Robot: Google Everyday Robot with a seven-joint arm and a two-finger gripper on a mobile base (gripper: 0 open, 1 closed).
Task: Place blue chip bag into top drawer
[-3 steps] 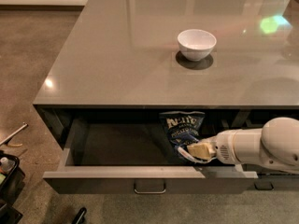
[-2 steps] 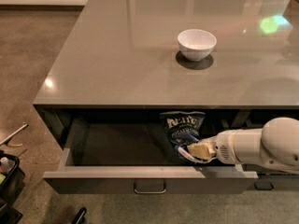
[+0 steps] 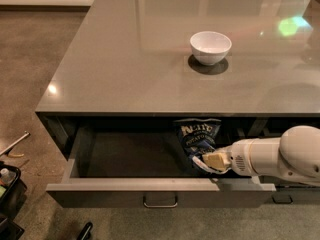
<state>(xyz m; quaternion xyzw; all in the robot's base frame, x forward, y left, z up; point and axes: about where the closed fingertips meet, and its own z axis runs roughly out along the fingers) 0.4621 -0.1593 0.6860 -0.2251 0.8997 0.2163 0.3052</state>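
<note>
1. Top drawer (image 3: 125, 191) stands pulled out beneath the tabletop (image 3: 130, 64); its dark floor is visible on the left; metal pull handle (image 3: 160, 202) sits at the centre of the front.
2. Blue chip bag (image 3: 199, 136) is inside the drawer, right of centre; it is upright or leaning back, with its top edge just under the tabletop's lip and its white lower edge down by the hand.
3. Hand (image 3: 214, 162) reaches in from the right, over the drawer front, on the white arm (image 3: 280, 156); it touches the bag's lower edge; cannot tell whether it is grasping the bag or has released it.
4. White bowl (image 3: 210, 47) sits on the tabletop, well apart from the drawer; not involved.
5. Progress, as a judgement: the bag is already within the drawer, so the carry is done; left to do: confirm release, let the bag settle, draw the hand out clear of the drawer front.
</note>
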